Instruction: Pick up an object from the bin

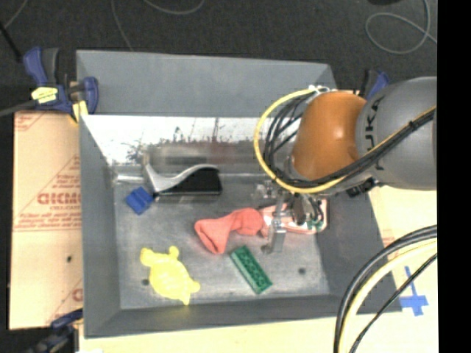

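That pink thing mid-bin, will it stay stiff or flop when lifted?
Probably flops: the pink thing lies crumpled and folded, like thin soft cloth, so it is likely light too. Unlikely to roll, since it sprawls flat on the bin floor.

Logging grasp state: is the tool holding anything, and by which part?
Cannot tell. The tool is down at the right end of the pink floppy thing, which lies on the floor of the bin. Whether it grips that end cannot be seen.
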Tool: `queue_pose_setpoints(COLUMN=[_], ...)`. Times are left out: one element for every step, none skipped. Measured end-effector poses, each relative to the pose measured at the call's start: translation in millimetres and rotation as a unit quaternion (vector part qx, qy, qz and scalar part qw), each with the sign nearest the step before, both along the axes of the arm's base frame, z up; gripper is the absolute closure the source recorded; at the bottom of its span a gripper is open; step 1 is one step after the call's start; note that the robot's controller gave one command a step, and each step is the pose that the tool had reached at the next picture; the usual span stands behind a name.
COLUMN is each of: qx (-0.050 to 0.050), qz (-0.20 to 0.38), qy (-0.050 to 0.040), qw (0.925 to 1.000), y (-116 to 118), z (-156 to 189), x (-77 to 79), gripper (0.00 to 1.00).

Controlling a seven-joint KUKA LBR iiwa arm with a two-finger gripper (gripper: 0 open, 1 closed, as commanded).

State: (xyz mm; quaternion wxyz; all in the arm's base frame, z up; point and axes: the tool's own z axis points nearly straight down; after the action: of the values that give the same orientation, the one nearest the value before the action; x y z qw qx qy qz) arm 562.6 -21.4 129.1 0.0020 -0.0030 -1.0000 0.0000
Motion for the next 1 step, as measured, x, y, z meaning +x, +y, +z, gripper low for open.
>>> queue_pose_setpoints(qx=[0.000], qz=[0.000], qy=[-0.0037], qw=[1.0000], y=[-0.1], z=[4.5], x=[1.6], gripper=[0.00])
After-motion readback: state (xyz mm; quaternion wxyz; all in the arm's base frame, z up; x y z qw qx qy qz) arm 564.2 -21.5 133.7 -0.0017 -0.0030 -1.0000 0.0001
